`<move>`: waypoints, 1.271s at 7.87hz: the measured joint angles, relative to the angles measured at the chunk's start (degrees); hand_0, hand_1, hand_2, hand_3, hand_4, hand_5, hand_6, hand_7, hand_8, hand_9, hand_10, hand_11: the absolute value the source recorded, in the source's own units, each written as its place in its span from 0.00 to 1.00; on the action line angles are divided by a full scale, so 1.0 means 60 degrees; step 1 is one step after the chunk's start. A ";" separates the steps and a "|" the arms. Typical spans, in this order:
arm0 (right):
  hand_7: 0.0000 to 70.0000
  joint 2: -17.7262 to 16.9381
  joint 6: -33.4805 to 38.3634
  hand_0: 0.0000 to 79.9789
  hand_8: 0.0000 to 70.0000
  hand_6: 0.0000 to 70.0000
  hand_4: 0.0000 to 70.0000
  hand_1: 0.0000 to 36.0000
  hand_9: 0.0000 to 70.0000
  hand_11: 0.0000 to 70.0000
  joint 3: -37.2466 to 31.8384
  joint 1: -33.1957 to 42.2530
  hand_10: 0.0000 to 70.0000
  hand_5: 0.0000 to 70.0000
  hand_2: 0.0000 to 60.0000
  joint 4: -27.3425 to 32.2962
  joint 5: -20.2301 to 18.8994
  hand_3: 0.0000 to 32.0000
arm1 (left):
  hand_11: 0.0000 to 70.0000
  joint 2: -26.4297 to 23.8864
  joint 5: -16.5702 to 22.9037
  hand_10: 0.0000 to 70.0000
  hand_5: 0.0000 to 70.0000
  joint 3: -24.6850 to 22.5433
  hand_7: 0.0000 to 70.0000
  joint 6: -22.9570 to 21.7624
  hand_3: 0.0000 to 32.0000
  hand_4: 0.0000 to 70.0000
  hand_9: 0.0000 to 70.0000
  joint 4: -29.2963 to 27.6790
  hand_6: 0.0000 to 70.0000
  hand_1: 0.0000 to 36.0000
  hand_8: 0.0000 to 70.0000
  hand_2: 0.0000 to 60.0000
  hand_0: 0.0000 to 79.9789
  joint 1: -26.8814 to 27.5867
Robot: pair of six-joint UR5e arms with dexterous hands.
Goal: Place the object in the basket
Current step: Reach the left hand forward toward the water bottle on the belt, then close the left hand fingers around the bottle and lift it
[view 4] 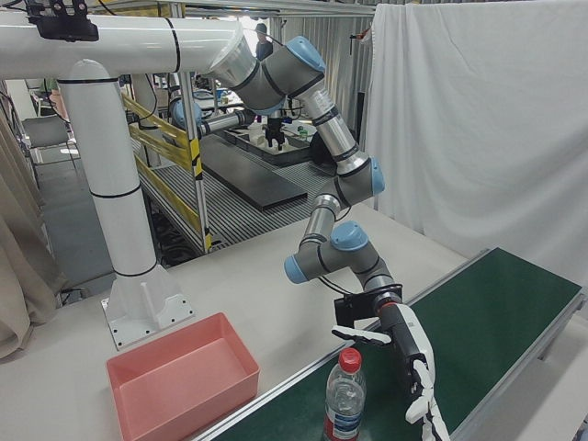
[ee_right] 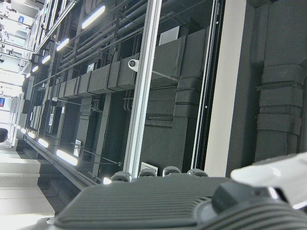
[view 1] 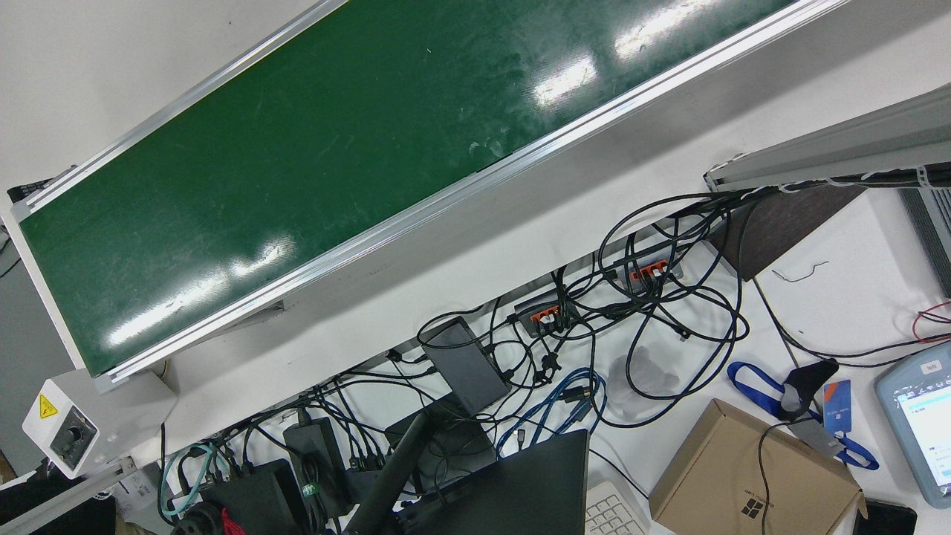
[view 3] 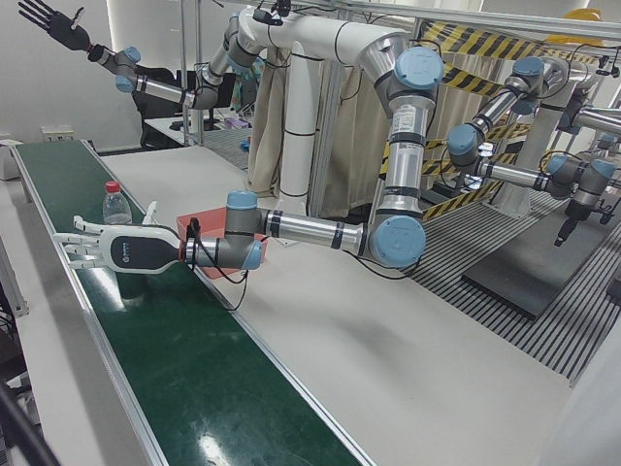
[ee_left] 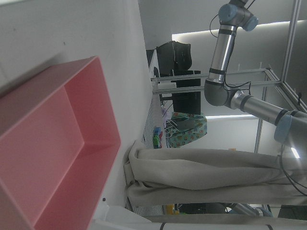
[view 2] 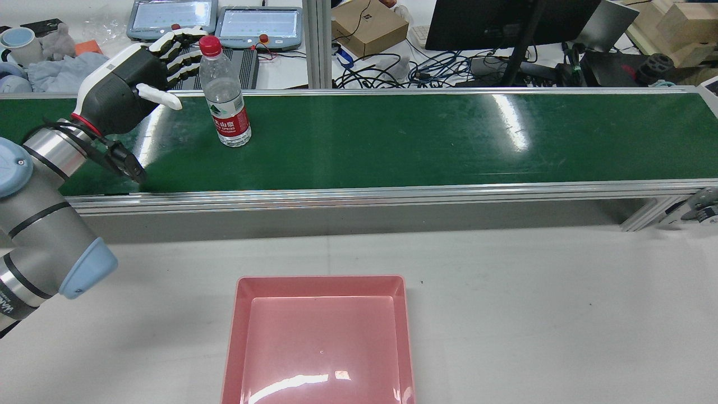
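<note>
Bring the left hand [view 2: 132, 73] in level toward the bottle [view 2: 226, 95] at the upper left of the rear view, with the fingers [view 2: 185, 53] passing behind the clear body and the thumb [view 2: 160, 96] in front. Close around the middle of the body, at or just above the red label, not up by the cap; looks tall, narrow and light, so probably tips at a nudge from one side only. Squeeze gently, since thin plastic likely gives. Lift straight up off the green belt [view 2: 420, 140] before swinging toward the pink basket [view 2: 320, 279] at the lower centre of the same view.

For now, spread wide and holding nothing, just beside the bottle on its left in the rear view; hard to tell whether any fingertip touches it. Same hand [view 4: 409, 354] at the lower right of the right-front view, fingers fanned next to the bottle [view 4: 344, 400].

Right hand [view 3: 44, 19] raised high at the upper left of the left-front view, well apart from the work, fingers splayed and empty.

Stands upright on the belt, toward its far edge: clear plastic, red screw cap, red label low on the body with a white band above it. Cannot tell how full
</note>
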 measured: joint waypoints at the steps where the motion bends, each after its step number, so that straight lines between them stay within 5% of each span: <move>1: 0.00 0.0000 0.0000 0.00 0.00 0.00 0.00 0.00 0.00 0.00 0.0000 0.0000 0.00 0.00 0.00 -0.0004 0.0000 0.00 | 0.13 -0.0115 0.0001 0.09 0.44 0.0000 0.07 0.0018 0.29 0.12 0.19 0.0111 0.06 0.00 0.17 0.00 0.64 0.0021; 6: 0.00 0.0000 0.0000 0.00 0.00 0.00 0.00 0.00 0.00 0.00 0.0000 0.0000 0.00 0.00 0.00 -0.0013 0.0000 0.00 | 0.17 -0.0249 0.0000 0.11 0.47 -0.0044 0.09 0.0036 0.24 0.16 0.23 0.0213 0.09 0.00 0.21 0.00 0.64 0.0074; 7: 0.00 0.0001 0.0000 0.00 0.00 0.00 0.00 0.00 0.00 0.00 0.0000 0.0000 0.00 0.00 0.00 -0.0013 0.0000 0.00 | 0.23 -0.0263 0.0000 0.15 0.59 -0.0040 0.12 0.0041 0.09 0.18 0.28 0.0219 0.11 0.00 0.24 0.00 0.65 0.0120; 8: 0.00 0.0002 0.0000 0.00 0.00 0.00 0.00 0.00 0.00 0.00 0.0000 0.0000 0.00 0.00 0.00 -0.0008 0.0000 0.00 | 0.48 -0.0263 0.0001 0.32 0.87 -0.0019 0.25 0.0043 0.00 0.23 0.42 0.0222 0.18 0.14 0.32 0.00 0.72 0.0162; 9: 0.00 0.0003 0.0000 0.00 0.00 0.00 0.00 0.00 0.00 0.00 0.0000 0.0000 0.00 0.00 0.00 -0.0003 0.0000 0.00 | 0.92 -0.0267 0.0001 0.63 1.00 -0.0001 0.74 0.0040 0.00 0.19 0.78 0.0223 0.34 0.70 0.56 0.13 0.96 0.0177; 10: 0.00 0.0000 0.0000 0.00 0.00 0.00 0.00 0.00 0.00 0.00 0.0000 0.0000 0.00 0.00 0.00 0.0000 0.0000 0.00 | 1.00 -0.0277 -0.0028 1.00 1.00 0.0013 1.00 0.0100 0.00 0.63 1.00 0.0253 0.91 0.84 1.00 0.61 1.00 0.0174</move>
